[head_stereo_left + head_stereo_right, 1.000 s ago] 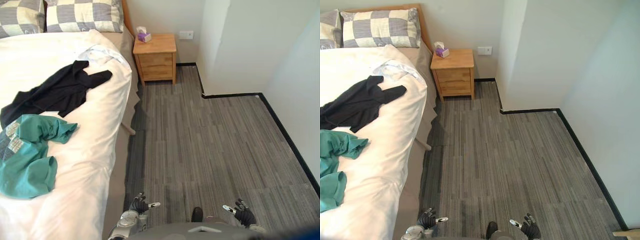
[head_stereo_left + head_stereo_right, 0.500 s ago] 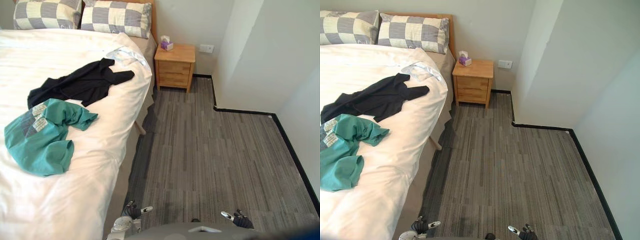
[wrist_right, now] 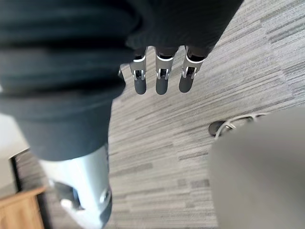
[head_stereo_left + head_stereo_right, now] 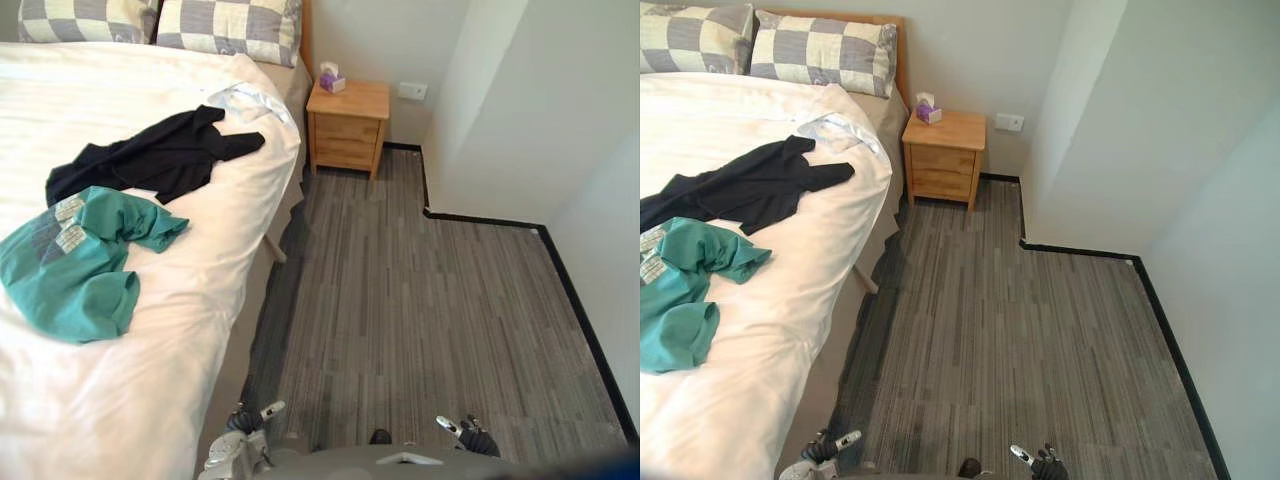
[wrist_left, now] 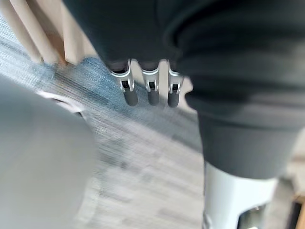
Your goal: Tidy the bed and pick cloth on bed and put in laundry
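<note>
Grey plank flooring (image 4: 420, 300) covers the room, edged by a black skirting strip (image 4: 480, 217) along the white walls. A bed (image 4: 180, 330) with a white cover stands on the robot's left side.

Items on the bed:
1. A black garment (image 4: 150, 160) lies spread out on the cover, towards the edge that faces the floor.
2. A teal garment (image 4: 70, 270) lies crumpled just beside the black one, on the nearer side. Their edges appear to touch.
3. A pale crumpled cloth (image 4: 250, 100) lies at the far end of the black garment. Whether it is a separate garment or part of the bedding cannot be told.
4. Two checked pillows (image 4: 225, 25) lean at the head of the bed.

A wooden nightstand (image 4: 347, 125) stands against the far wall, just beside the head of the bed. A tissue box (image 4: 331, 78) sits on its top. A wall socket (image 4: 411, 91) is mounted beside it.

Hand status:
- Left hand (image 4: 245, 422): low over the floor near the bed's side. Its fingers (image 5: 150, 90) are straight and released, grasping nothing.
- Right hand (image 4: 468, 437): low over the floor, well apart from the bed. Its fingers (image 3: 162, 81) are straight and released, grasping nothing.

Both garments lie on the bed, well apart from either hand.
</note>
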